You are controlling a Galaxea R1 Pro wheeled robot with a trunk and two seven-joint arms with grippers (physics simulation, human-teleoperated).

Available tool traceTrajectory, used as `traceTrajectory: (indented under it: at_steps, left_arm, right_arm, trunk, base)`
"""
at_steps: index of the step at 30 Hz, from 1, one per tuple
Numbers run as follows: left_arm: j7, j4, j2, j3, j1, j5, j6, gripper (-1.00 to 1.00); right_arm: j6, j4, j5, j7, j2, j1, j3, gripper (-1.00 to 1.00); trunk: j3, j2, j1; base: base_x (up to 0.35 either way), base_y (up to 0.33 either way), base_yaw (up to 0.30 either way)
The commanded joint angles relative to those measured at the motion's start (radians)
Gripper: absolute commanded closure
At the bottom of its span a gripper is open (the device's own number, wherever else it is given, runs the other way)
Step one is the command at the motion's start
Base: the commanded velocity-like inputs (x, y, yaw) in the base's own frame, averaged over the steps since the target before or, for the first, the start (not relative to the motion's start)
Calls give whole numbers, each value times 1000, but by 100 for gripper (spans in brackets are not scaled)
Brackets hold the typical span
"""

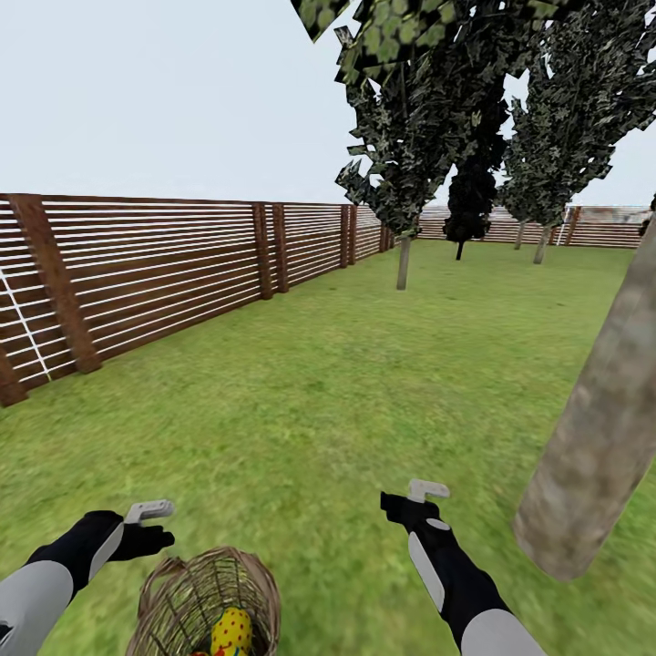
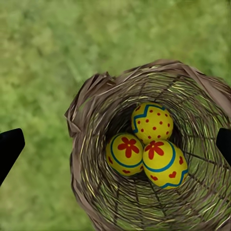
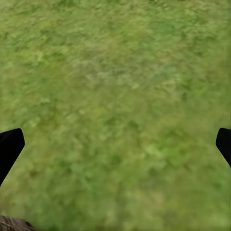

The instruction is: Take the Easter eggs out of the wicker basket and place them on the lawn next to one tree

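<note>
The wicker basket (image 1: 182,601) sits on the lawn (image 1: 346,392) at the bottom of the head view, one yellow egg (image 1: 231,631) showing inside. In the left wrist view, three yellow eggs lie together in the basket (image 2: 91,120): one with red dots (image 2: 152,123), and two with red flowers (image 2: 126,153) (image 2: 164,162). My left gripper (image 1: 150,530) hovers open above the basket's left side, its dark fingertips (image 2: 9,149) far apart. My right gripper (image 1: 415,506) is open over bare grass to the basket's right. A thick, leaning grey-brown tree trunk (image 1: 592,428) stands close on the right.
A brown slat fence (image 1: 164,282) runs along the left and far side. Thin-trunked trees (image 1: 403,260) and a dark narrow tree (image 1: 466,205) stand farther back. Grass lies between the basket and the thick trunk. The basket's rim (image 3: 12,224) shows at a corner of the right wrist view.
</note>
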Motion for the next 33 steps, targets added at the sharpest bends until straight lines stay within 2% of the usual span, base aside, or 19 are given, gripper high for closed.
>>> traceTrajectory:
  at_steps: [1, 16, 30, 33]
  left_arm:
    - [-1, -2, 0, -1, 0, 7, 6, -100]
    - [2, -1, -1, -1, 0, 7, 5, -100]
    - [2, -1, -12, -4, 0, 7, 6, -100]
    - [0, -1, -13, -4, 0, 7, 6, -100]
  right_arm:
    - [4, -2, -10, -4, 1, 0, -1, -100]
    - [4, -1, -10, -4, 1, 0, -1, -100]
    - [4, 0, -10, -4, 0, -1, -1, -100]
    - [4, 0, -10, -4, 0, 0, -1, -100]
  trunk:
    - [-1, -1, 0]
    - [-1, -1, 0]
    - [5, -1, 0]
    - [-4, -22, 12]
  base:
    - [25, 23, 0]
    - [4, -17, -5]
    - [0, -1, -100]
    - [0, 0, -9]
